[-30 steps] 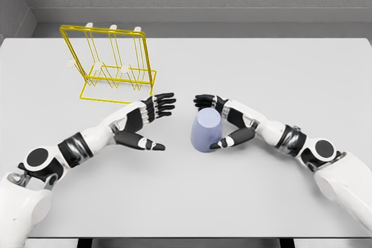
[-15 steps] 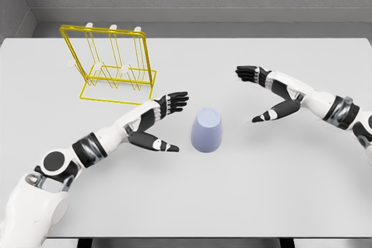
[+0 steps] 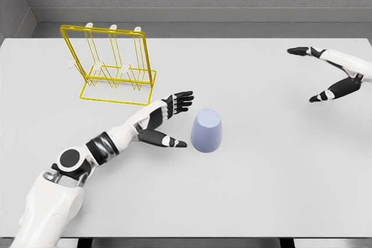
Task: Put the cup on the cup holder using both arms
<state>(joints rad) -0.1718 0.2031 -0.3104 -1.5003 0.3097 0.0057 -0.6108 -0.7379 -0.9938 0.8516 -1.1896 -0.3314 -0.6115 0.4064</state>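
Note:
A lavender cup (image 3: 207, 130) stands upside down on the white table (image 3: 261, 184), near the middle. My left hand (image 3: 177, 120) is just left of it, open, with fingers spread and the thumb almost at the cup's side; I cannot tell whether it touches. At the far right edge my right hand (image 3: 313, 75) is open and holds nothing, well away from the cup. The yellow wire cup holder (image 3: 110, 65) stands at the back left, with white-tipped pegs and nothing on it.
A grey wall runs behind the table's far edge. The table's front edge lies close to my body.
My right hand let go of the cup and drew back far to the right and up. The left hand slid right, closer to the cup. The cup stayed put.

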